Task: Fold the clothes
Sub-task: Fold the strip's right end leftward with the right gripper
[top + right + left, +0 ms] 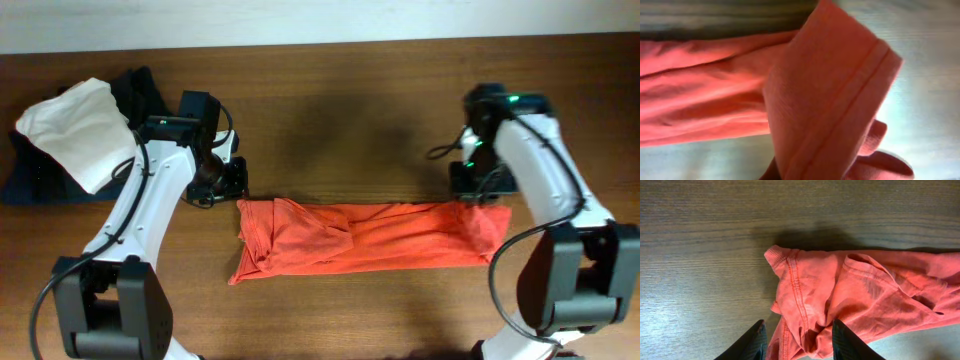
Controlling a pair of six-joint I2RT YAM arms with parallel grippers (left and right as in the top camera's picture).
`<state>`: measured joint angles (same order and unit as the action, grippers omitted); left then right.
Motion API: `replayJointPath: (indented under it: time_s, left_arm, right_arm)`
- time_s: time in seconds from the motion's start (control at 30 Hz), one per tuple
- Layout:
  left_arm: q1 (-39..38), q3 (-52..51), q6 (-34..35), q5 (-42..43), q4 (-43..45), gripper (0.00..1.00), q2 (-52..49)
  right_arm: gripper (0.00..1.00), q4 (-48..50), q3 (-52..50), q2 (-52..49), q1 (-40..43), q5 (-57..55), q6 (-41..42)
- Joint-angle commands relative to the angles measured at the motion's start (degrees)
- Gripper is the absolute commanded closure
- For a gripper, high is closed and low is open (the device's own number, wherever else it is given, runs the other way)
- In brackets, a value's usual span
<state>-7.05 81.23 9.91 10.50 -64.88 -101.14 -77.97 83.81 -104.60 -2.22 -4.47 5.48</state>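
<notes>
The orange-red T-shirt (370, 238) lies as a long, rumpled strip across the middle of the wooden table (350, 120). My left gripper (232, 185) is at its far left corner. In the left wrist view its two dark fingers (797, 340) are open, with bunched shirt cloth (865, 295) between them. My right gripper (478, 185) is at the shirt's far right corner. In the right wrist view a hemmed fold of the shirt (830, 100) hangs close to the camera and hides the fingers, which seem shut on it.
A folded white garment (80, 130) lies on dark folded garments (30, 180) at the far left, close behind the left arm. The table's far edge runs along the top of the overhead view.
</notes>
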Motion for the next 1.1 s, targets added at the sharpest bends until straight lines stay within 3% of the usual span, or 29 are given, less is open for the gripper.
replayJointPath:
  time_s: [0.0,0.03,0.1,0.17,0.2,0.27,0.37,0.5,0.6,0.73,0.8,0.83,0.87,0.9,1.03,1.07]
  left_arm:
    - [0.1,0.7,-0.3,0.6,-0.1,0.58,0.9]
    - [0.1,0.7,-0.3,0.6,-0.1,0.58,0.9]
    - [0.1,0.7,-0.3,0.6,-0.1,0.58,0.9]
    - [0.1,0.7,-0.3,0.6,-0.1,0.58,0.9]
    - [0.1,0.7,-0.3,0.6,-0.1,0.58,0.9]
    - [0.1,0.7,-0.3,0.6,0.0,0.58,0.9]
    - [0.1,0.7,-0.3,0.6,0.0,0.58,0.9]
    - [0.1,0.7,-0.3,0.6,0.0,0.58,0.9]
    - [0.1,0.6,-0.3,0.6,0.4,0.58,0.9]
    - [0.1,0.6,-0.3,0.6,0.3,0.58,0.9]
    - [0.1,0.6,-0.3,0.6,0.3,0.57,0.9]
    - [0.1,0.6,-0.3,0.6,0.3,0.57,0.9]
    - [0.1,0.6,-0.3,0.6,0.3,0.57,0.9]
    - [0.1,0.6,-0.3,0.6,0.3,0.57,0.9]
    - [0.1,0.5,-0.3,0.6,0.3,0.57,0.9]
    - [0.1,0.5,-0.3,0.6,0.3,0.57,0.9]
  right_arm:
    - [0.90,3.9,-5.3,1.0,-5.2,1.3,4.5]
    - [0.90,5.2,-6.7,1.0,-6.6,2.6,4.5]
    - [0.80,9.5,-9.0,1.0,-9.1,7.0,4.5]
    - [0.62,12.7,-9.4,1.0,-10.0,11.8,4.5]
    - [0.39,14.0,-9.4,1.0,-10.3,15.2,4.5]
    - [0.38,14.4,-9.4,1.0,-10.5,18.2,4.4]
    - [0.44,13.0,-9.2,1.1,-9.8,16.1,4.5]
    - [0.42,9.6,-9.2,1.3,-7.7,1.1,10.9]
    - [0.30,9.7,-9.4,1.2,-5.5,1.2,6.6]
    - [0.28,12.1,-13.2,1.0,-5.3,5.6,-0.7]
    - [0.29,14.4,-15.9,1.0,-5.3,8.6,-1.6]
    - [0.42,14.6,-16.4,1.0,-5.3,10.4,-2.6]
    - [0.86,14.4,-16.4,1.0,-5.3,13.0,-3.7]
    - [0.96,14.1,-16.4,1.1,-5.3,15.6,-3.8]
    - [0.91,11.1,-16.3,1.1,-5.3,34.0,-17.4]
    - [0.79,9.7,-16.3,1.1,-5.3,36.9,-20.5]
